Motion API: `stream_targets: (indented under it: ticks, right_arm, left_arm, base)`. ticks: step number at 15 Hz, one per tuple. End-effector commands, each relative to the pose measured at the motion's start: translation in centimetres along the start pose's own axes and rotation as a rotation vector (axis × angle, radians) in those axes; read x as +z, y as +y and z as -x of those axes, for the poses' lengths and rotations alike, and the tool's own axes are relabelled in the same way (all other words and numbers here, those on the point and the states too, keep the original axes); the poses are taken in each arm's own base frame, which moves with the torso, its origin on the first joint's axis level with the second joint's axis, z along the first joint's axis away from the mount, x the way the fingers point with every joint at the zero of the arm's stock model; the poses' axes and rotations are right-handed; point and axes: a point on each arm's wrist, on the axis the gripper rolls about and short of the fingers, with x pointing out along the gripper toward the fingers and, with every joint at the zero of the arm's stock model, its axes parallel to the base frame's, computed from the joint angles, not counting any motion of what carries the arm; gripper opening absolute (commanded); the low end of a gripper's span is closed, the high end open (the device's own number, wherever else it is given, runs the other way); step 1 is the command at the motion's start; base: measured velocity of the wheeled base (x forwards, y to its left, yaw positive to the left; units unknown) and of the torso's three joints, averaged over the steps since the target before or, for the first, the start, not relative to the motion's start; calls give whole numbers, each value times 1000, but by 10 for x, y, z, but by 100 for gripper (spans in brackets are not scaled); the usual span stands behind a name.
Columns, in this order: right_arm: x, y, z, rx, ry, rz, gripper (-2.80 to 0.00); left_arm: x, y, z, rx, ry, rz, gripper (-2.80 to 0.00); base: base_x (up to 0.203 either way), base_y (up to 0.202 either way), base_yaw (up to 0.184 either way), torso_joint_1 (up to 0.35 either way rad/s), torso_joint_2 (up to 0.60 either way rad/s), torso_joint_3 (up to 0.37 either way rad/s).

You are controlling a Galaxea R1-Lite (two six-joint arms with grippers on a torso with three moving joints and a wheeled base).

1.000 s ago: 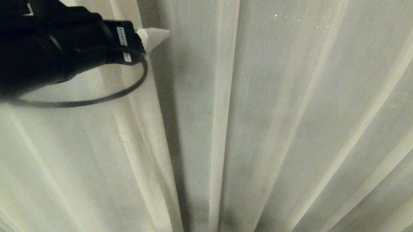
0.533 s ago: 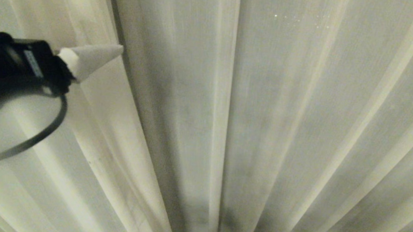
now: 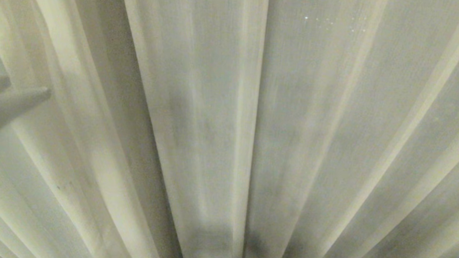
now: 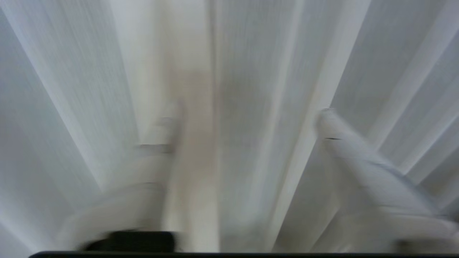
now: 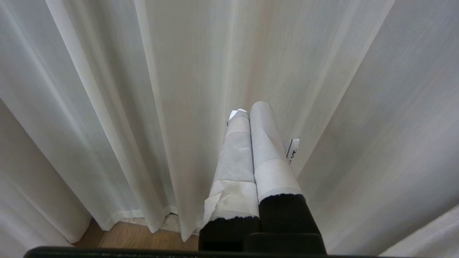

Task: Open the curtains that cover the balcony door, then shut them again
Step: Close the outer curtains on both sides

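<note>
curtains (image 3: 229, 129) hang in soft cream woven vertical pleats

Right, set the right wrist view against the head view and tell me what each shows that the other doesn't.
Only the right wrist view shows the right gripper, its taped fingers pressed shut with nothing between them, and a strip of wooden floor under the curtain hems. Only the head view shows the left gripper at its left edge, fingers parted, gripping no fabric. Both show the curtains hanging drawn in soft pleats, covering the door completely.
</note>
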Motion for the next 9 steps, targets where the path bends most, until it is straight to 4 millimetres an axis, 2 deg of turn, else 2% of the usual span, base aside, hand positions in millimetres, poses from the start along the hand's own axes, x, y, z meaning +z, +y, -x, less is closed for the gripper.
stream_targets:
  ticks: [1, 9]
  right_arm:
    - [0, 0, 0, 1, 0, 1, -280]
    - [0, 0, 0, 1, 0, 1, -280]
  left_arm:
    - [0, 6, 22, -2, -29, 9, -280]
    - [-12, 19, 61, 42, -50, 13, -280]
  base:
    - [0, 0, 0, 0, 0, 0]
    - [0, 0, 0, 0, 0, 0]
